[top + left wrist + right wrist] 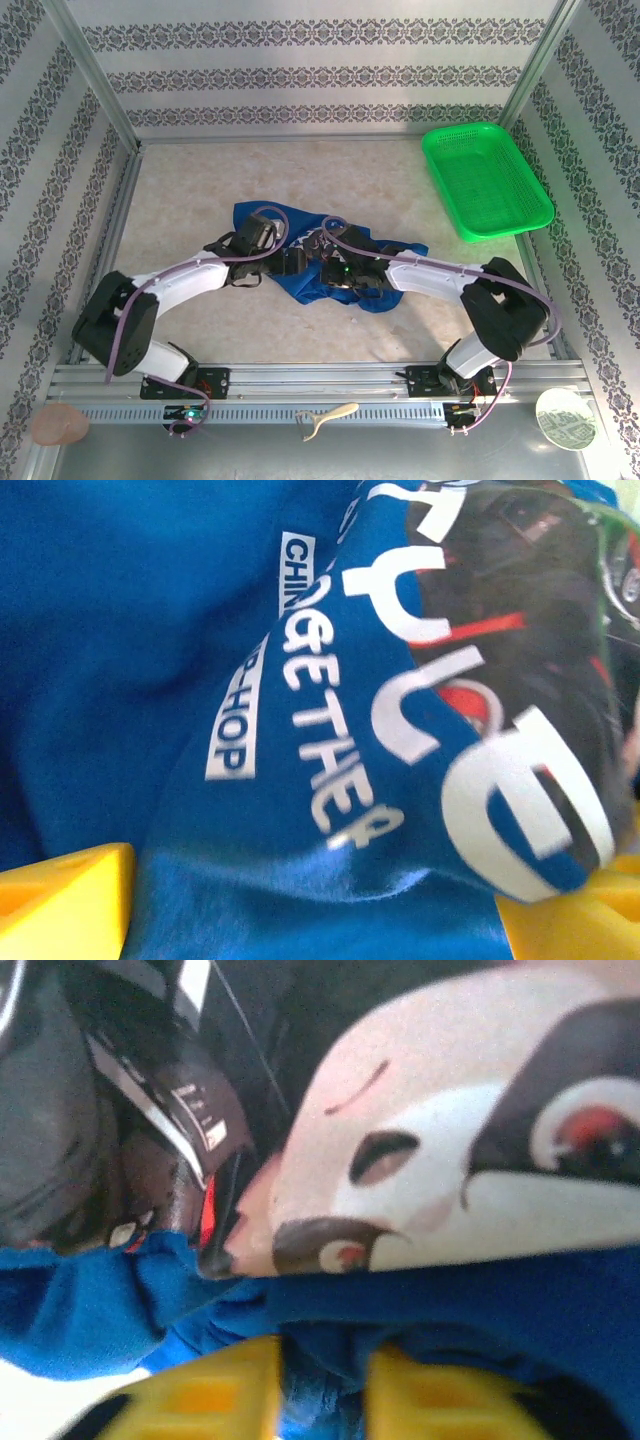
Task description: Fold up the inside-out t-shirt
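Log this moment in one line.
shirt: crumpled, unfolded | left fingers: open, shirt between | right fingers: closing on shirt fold

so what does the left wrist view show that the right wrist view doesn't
Left wrist: white lettering on the t-shirt, reading HIP-HOP and TOGETHER, with the left gripper open wide. Right wrist: a pale cartoon face print, dark printed artwork at upper left, and the right gripper closing on a blue fold. Both: royal-blue fabric between yellow fingers.
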Robot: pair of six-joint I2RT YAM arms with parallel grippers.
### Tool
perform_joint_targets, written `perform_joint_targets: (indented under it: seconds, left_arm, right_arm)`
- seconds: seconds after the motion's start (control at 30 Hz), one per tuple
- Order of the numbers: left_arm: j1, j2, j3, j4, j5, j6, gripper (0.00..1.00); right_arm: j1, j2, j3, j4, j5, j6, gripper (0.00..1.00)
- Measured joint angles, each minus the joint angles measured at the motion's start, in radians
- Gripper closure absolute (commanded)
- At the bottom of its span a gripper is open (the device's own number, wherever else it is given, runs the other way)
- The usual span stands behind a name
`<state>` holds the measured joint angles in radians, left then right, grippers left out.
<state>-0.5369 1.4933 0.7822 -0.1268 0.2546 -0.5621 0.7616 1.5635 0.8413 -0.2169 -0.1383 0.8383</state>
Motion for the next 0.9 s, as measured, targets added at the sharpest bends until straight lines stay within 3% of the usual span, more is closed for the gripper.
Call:
perform_joint_targets:
  seconds: [0.13,0.4,0.47,0.57,0.73,0.9]
  left_arm:
    - [0.000,0.111,0.014,0.069,0.022,-0.020,0.97]
    - [0.065,0.060,0.150,0.031,0.024,-0.010,1.00]
    - [0.119,0.021,0.235,-0.072,0.074,0.010,1.00]
    - [0.212,-0.034,0.421,-0.186,0.138,0.043,1.00]
    - [0.243,-0.125,0.655,-0.298,0.216,0.100,1.00]
    - [0.243,-0.203,0.616,-0.337,0.231,0.141,1.00]
  right_arm:
    - [-0.028,-0.042,0.000,-0.022,-0.011,-0.015,1.00]
    - [-0.268,-0.450,0.016,-0.154,-0.051,-0.121,1.00]
    - [-0.374,-0.504,0.060,-0.260,-0.140,-0.189,1.00]
    - [-0.555,-0.576,0.146,-0.384,-0.179,-0.257,1.00]
    - [-0.576,-0.650,0.290,-0.488,-0.248,-0.323,1.00]
    - [-0.576,-0.688,0.261,-0.508,-0.256,-0.342,1.00]
